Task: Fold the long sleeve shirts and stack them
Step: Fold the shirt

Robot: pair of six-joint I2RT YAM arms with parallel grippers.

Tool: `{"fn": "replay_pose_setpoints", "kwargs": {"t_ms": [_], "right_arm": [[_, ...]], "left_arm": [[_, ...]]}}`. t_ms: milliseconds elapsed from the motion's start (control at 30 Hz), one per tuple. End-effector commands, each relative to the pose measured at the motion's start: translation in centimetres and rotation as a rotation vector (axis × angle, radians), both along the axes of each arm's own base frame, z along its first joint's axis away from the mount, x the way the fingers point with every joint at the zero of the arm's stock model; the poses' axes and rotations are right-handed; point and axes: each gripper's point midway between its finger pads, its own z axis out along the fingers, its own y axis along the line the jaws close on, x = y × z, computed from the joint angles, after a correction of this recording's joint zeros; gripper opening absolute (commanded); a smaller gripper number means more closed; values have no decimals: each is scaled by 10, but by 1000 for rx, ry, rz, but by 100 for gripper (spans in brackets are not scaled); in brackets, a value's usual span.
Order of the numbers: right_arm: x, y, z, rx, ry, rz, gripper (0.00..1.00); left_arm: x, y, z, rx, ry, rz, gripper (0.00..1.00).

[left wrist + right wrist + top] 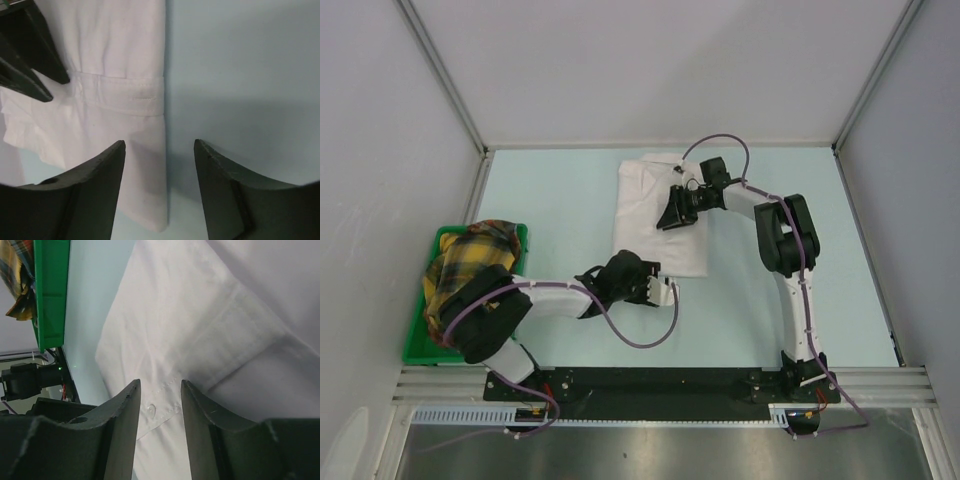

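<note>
One white long sleeve shirt [650, 200] lies partly folded as a rough rectangle at the middle back of the pale blue table. My right gripper [670, 218] rests on its right half, pointing left. In the right wrist view its jaws [160, 385] stand narrowly apart over a stitched band with a small button [150, 410], the cloth flat between them. My left gripper [660, 288] is at the shirt's near left corner. Its jaws [159, 145] are open, astride the shirt's [120, 100] straight edge, with bare table under the right finger [225, 185].
A green bin [415, 345] stands at the left edge, holding a yellow plaid cloth [470, 255] that my left arm partly covers. Grey walls enclose the table on three sides. The right gripper's black fingers [30, 55] show at the top left of the left wrist view.
</note>
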Motion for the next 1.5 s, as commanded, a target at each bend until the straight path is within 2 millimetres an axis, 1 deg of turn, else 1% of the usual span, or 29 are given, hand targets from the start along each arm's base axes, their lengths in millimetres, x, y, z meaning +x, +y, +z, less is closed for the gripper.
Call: {"fn": "replay_pose_setpoints", "kwargs": {"t_ms": [0,67,133,167,200,233,267,333,367,400,500,533,567,600,633,667,700,767,800,833,867,900,967,1000,1067,1133,1233,1367,1467], "right_arm": [[14,-3,-18,-35,-11,-19,42],[15,-5,-29,-43,9,-21,42],[15,-8,-37,-47,30,-26,42],[15,-8,-39,-49,33,-24,42],[16,-9,-40,-52,27,-22,42],[16,-9,-40,-50,28,-24,42],[14,-8,-37,-45,28,-19,42],[13,-7,-30,-36,15,-8,42],[12,-6,-23,-32,4,-1,42],[9,-5,-20,-33,-5,8,43],[6,-5,-4,-22,-36,27,45],[4,-5,1,-16,-39,30,45],[2,-6,15,0,-47,35,45],[1,-6,21,8,-51,38,46],[-2,-5,29,19,-50,45,45],[-3,-6,41,27,-68,46,46],[-6,-5,45,31,-72,52,45],[-13,-2,56,45,-95,76,45],[-19,0,55,45,-91,89,43],[-25,0,55,49,-80,102,43],[-30,2,55,50,-93,122,43],[-36,5,57,52,-99,139,41],[-52,8,54,57,-84,178,40],[-61,11,53,58,-71,194,38],[-78,13,56,78,-68,233,37],[-96,19,65,112,-72,282,35],[-120,22,57,106,-70,346,34],[-140,18,23,51,-37,407,31],[-157,13,3,28,4,456,27]], "left_arm": [[14,15,-18,120,-102,14,59],[16,16,-23,142,-95,21,48],[17,17,-28,155,-87,29,42],[17,18,-28,152,-83,34,36],[18,14,-22,135,-88,32,33],[17,13,-20,126,-89,27,28],[14,13,-20,124,-73,27,18],[9,9,-15,111,-40,11,8],[1,12,-20,135,3,11,0],[-3,11,-19,137,22,6,0],[-27,9,-13,124,91,-45,0],[-40,15,-18,153,137,-64,0],[-47,10,-12,142,150,-69,0],[-59,17,-16,177,198,-67,0],[-70,14,-12,163,234,-62,0],[-76,11,-6,153,259,-65,0],[-87,17,-6,173,306,-58,0],[-105,9,10,130,348,-69,0],[-115,14,11,143,384,-68,0],[-128,10,17,122,431,-76,0],[-131,4,31,88,440,-81,0],[-140,8,34,97,480,-83,0],[-151,1,50,56,529,-91,0],[-155,3,56,48,543,-91,0],[-162,-1,68,19,576,-91,0],[-169,-2,71,18,602,-85,0],[-177,-7,80,-4,627,-88,0],[-191,-9,90,-20,673,-96,0],[-200,-10,100,-32,712,-102,0]]}}
